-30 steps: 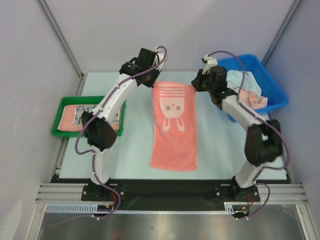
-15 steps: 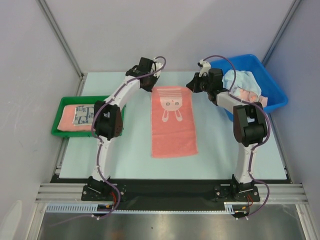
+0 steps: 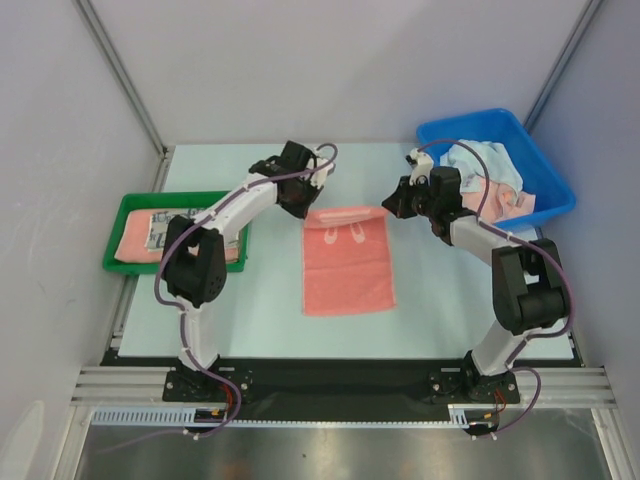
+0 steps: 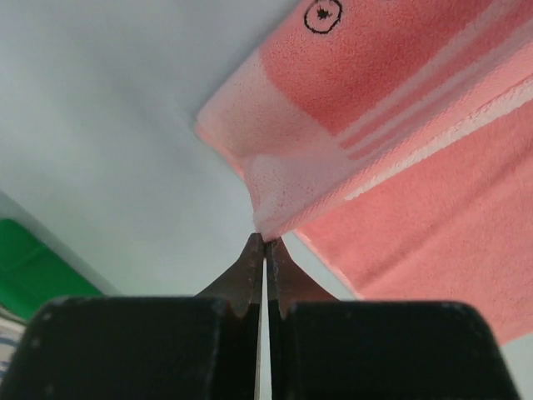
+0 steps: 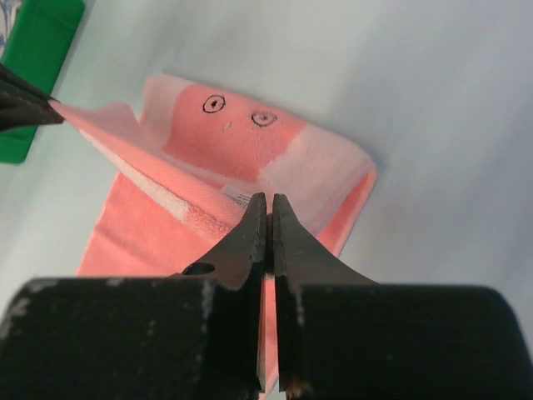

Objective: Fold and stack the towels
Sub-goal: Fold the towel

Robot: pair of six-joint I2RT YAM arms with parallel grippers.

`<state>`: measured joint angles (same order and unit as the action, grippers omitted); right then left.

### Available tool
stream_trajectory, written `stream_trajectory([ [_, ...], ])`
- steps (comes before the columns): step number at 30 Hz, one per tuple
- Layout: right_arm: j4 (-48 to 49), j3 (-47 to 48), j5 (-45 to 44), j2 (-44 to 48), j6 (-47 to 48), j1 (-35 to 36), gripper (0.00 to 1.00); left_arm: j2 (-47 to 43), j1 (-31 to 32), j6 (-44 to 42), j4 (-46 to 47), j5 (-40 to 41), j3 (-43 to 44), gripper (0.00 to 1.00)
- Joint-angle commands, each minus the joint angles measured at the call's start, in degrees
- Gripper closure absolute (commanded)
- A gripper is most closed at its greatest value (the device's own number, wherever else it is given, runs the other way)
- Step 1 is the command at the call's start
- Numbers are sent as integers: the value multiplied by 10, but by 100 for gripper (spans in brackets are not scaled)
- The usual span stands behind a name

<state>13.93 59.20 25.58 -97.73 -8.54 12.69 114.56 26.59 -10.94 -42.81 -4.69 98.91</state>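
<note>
The salmon-pink towel (image 3: 347, 265) lies mid-frame on the table (image 3: 440, 290). Its far end is lifted and doubled toward the lower edge, so the printed face shows on the raised flap. My left gripper (image 4: 265, 243) is pinched fully closed on the flap's left corner, and my right gripper (image 5: 268, 204) is closed just as tight on the hem at the right corner.

To fold well, I judge I should carry both corners at one height and one pace, keeping the hem taut between them. I should lay it flush on the near hem and only then let go.

Neither wrist view shows much of the near hem, so I must line up the edges from above. How deep my bite goes is hidden. The heap in the blue bin (image 3: 430, 130) at upper right is too tangled to count. My left arm partly covers the folded pieces in the green tray (image 3: 115, 268) at left.
</note>
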Motion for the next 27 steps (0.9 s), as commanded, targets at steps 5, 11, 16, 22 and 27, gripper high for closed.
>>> stream_trajectory([
  [5, -71, -67, -58, 90, -6, 31, 98, -123, 33, 57, 3, 26, -151, 100],
  [11, -91, -142, -96, 165, -33, 41, 97, -171, 70, 81, -18, 42, -215, 100],
  [16, -98, -193, -117, 187, -51, 72, 93, -200, 91, 106, -5, 13, -275, 100],
  [22, -137, -215, -178, 207, -84, 104, 89, -222, 108, 140, 5, -40, -325, 96],
  [27, -231, -210, -237, 228, -108, 115, 72, -253, 109, 170, 9, -71, -372, 72],
])
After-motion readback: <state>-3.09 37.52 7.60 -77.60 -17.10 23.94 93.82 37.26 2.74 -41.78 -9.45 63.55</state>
